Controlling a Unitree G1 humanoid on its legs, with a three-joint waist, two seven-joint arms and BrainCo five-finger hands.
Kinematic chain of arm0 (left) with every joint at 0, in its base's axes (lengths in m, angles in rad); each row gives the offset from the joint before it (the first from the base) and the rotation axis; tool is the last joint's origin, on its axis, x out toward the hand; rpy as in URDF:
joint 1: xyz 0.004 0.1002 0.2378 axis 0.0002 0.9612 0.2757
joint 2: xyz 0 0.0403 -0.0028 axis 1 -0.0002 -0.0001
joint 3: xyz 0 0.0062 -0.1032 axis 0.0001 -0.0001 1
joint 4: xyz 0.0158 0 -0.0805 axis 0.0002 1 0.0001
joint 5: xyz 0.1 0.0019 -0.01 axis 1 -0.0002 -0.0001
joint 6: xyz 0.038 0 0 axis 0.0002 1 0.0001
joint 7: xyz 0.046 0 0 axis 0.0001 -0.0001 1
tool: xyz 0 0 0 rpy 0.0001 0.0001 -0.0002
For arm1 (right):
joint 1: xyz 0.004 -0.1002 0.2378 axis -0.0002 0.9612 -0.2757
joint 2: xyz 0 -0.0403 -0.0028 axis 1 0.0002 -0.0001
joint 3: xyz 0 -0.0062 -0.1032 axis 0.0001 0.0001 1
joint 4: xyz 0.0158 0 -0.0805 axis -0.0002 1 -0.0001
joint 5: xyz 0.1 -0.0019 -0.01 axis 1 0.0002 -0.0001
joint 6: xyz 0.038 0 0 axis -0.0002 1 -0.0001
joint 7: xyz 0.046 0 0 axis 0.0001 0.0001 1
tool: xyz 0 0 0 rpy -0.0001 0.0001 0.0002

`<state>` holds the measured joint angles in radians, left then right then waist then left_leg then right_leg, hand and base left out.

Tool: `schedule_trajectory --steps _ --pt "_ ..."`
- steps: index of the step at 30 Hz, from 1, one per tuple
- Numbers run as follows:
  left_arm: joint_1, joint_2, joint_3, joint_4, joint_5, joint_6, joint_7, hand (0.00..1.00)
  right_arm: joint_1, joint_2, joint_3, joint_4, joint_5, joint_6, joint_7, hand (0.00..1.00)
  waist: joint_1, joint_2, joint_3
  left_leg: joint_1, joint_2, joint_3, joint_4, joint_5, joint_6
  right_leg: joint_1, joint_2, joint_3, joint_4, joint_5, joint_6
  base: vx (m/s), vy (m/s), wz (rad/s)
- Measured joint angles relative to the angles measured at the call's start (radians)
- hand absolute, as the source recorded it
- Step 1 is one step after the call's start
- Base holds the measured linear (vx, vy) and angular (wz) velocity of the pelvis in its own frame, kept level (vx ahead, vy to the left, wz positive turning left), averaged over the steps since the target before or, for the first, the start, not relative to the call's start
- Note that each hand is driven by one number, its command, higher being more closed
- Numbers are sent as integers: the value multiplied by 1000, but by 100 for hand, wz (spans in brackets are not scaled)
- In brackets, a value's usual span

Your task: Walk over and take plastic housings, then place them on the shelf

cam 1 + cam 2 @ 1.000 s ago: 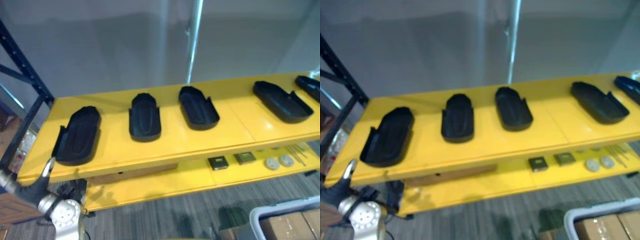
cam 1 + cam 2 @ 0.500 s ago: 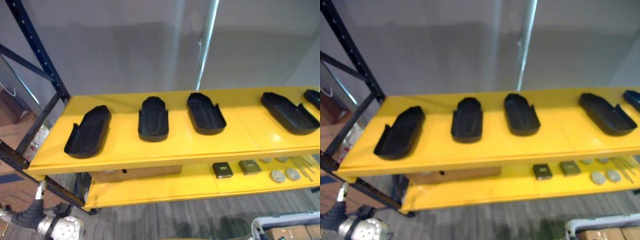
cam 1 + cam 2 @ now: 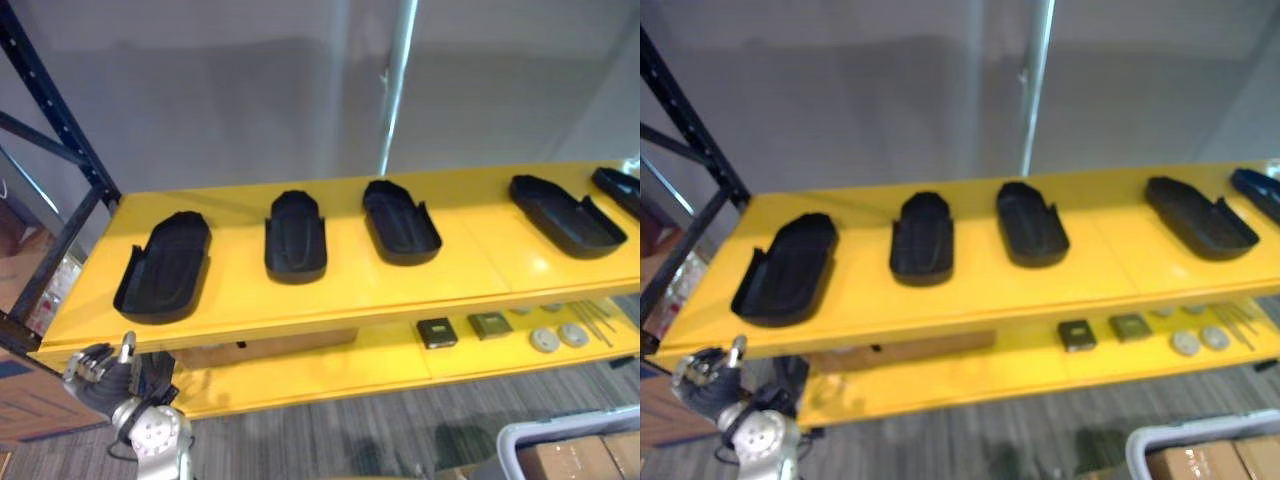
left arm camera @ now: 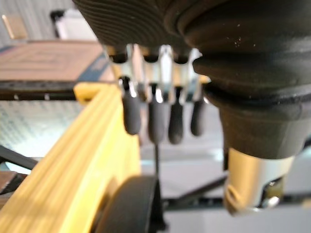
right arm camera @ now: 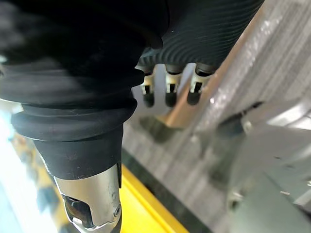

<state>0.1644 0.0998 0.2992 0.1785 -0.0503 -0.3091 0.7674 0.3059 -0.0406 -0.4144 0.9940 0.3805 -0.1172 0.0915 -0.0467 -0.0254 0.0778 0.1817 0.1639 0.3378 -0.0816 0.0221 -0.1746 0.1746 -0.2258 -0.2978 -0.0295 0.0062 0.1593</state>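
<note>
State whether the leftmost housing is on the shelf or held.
On the shelf: leftmost housing lies on its yellow top; left hand sits lower, apart.

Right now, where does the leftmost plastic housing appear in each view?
Left eye view: leftmost housing, at the left end of the upper yellow shelf.
Right eye view: the housing, same place.
Left wrist view: probably the dark rounded shape beside the shelf edge.
Shared landmark: the yellow shelf's front edge.

The housing (image 3: pixel 622 188) at the shelf's (image 3: pixel 350 290) right end is cut off by the picture's edge. Small square and round parts (image 3: pixel 545 340) on the lower shelf (image 3: pixel 330 372) are too small to identify. Below its right end, a box (image 3: pixel 585 455) on the floor is cut off too.
</note>
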Motion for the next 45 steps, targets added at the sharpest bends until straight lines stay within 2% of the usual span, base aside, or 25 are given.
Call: schedule_trajectory --steps 1,3,6,9,12,18,21,26,34,37,41,45 --pt "-3 20 1 0 37 30 -3 100 2 -11 11 7 2 25 60 0 -2 0 0 1 0 0 0 -1 0 0 0 0 0 -1 -1 -11 0 -4" --pt "-6 54 3 -2 111 71 -9 100 1 -21 21 19 -2 64 129 0 -2 0 0 1 0 0 0 -1 0 0 0 0 -1 -1 -2 0 0 0" --pt "-4 97 11 -27 227 137 -51 100 1 -24 35 48 -22 108 204 0 5 1 1 -1 -1 -2 0 -2 0 0 0 -2 -2 -1 -2 0 0 0" --pt "25 129 13 -98 286 181 -119 100 0 -27 35 49 -33 141 228 0 6 4 3 -6 -2 -11 0 -2 0 1 -1 -8 -4 -2 -2 4 -3 6" --pt "53 151 12 -144 333 213 -216 100 -1 -37 34 51 -35 145 235 0 8 10 8 -9 -3 -29 0 -1 0 14 -2 -31 -4 -4 -5 9 -7 16" --pt "74 184 -4 -169 394 249 -337 100 -20 -60 29 51 -30 145 230 0 28 25 22 -15 -4 -48 0 -1 1 21 -2 -49 -2 -11 -14 -2 -5 10" --pt "76 248 -33 -175 448 259 -403 100 -28 -67 23 52 -30 145 219 0 32 27 25 -26 -3 -59 0 1 1 18 -2 -58 1 -15 -12 3 -9 13" --pt "73 310 -49 -195 450 293 -508 100 -50 -86 -17 54 -21 159 214 0 29 43 37 -27 -4 -55 0 1 1 16 -2 -56 1 -13 -10 0 0 0" --pt "69 338 -80 -195 442 297 -535 100 -52 -91 -50 58 -22 165 216 0 27 47 39 -27 -3 -49 0 1 1 12 -1 -52 1 -13 -9 0 0 0" --pt "65 375 -95 -192 442 298 -558 100 -52 -91 -56 58 -22 165 216 0 26 47 39 -27 -3 -44 0 1 1 8 -1 -47 2 -12 -9 -11 2 -4" --pt "30 405 -123 -152 442 317 -606 100 -55 -91 -56 58 -22 164 216 0 28 52 39 -26 -3 -25 0 1 1 -4 -1 -29 2 -12 -9 -15 7 -11" --pt "7 405 -123 -116 441 353 -638 100 -55 -92 -56 58 -22 165 214 0 15 54 38 -25 -2 -22 0 0 1 -5 -1 -26 1 -9 -5 0 0 0"
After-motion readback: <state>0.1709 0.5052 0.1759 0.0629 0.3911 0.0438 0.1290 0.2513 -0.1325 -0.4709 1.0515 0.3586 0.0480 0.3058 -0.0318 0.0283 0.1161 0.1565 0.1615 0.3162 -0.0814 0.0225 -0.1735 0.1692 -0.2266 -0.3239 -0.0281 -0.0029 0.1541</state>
